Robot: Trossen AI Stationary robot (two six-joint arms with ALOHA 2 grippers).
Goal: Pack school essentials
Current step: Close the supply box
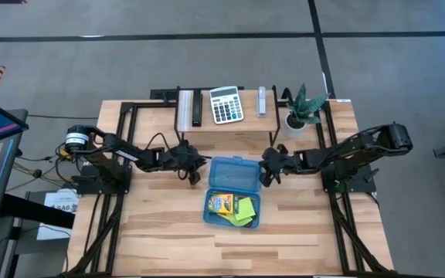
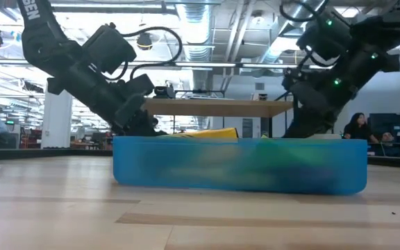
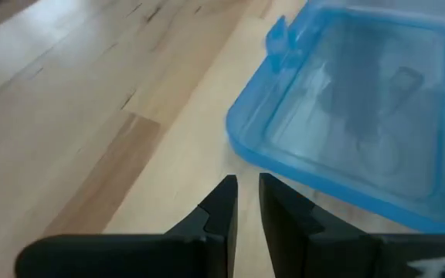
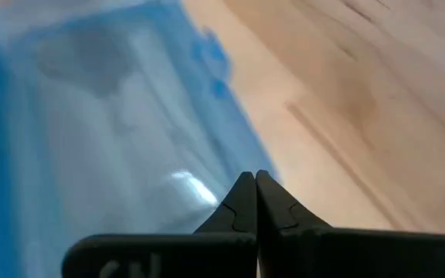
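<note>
An open blue plastic case (image 1: 234, 189) lies mid-table. Its see-through lid (image 1: 235, 173) is flat on the far side and its tray (image 1: 232, 210) is nearer. The tray holds a yellow-green crayon box (image 1: 221, 203) and a lime-green sticky-note pad (image 1: 246, 208). I see no pencils, scissors or blue piece. My left gripper (image 3: 246, 189) is slightly open, low over the table by the lid's left edge (image 3: 242, 147). My right gripper (image 4: 251, 185) is shut at the lid's right edge (image 4: 242, 154). My right gripper's shut fingertips (image 4: 242, 193) slant down at the lid's right edge from the table's right. I cannot tell whether they touch the lid. My left gripper touches nothing.
A raised shelf along the far edge carries a grey-white calculator (image 1: 225, 104), a dark bar (image 1: 196, 108) and a small grey thing (image 1: 262, 100). A potted plant (image 1: 304, 112) stands at its right end. Bare wood lies to the near side and on both sides of the case.
</note>
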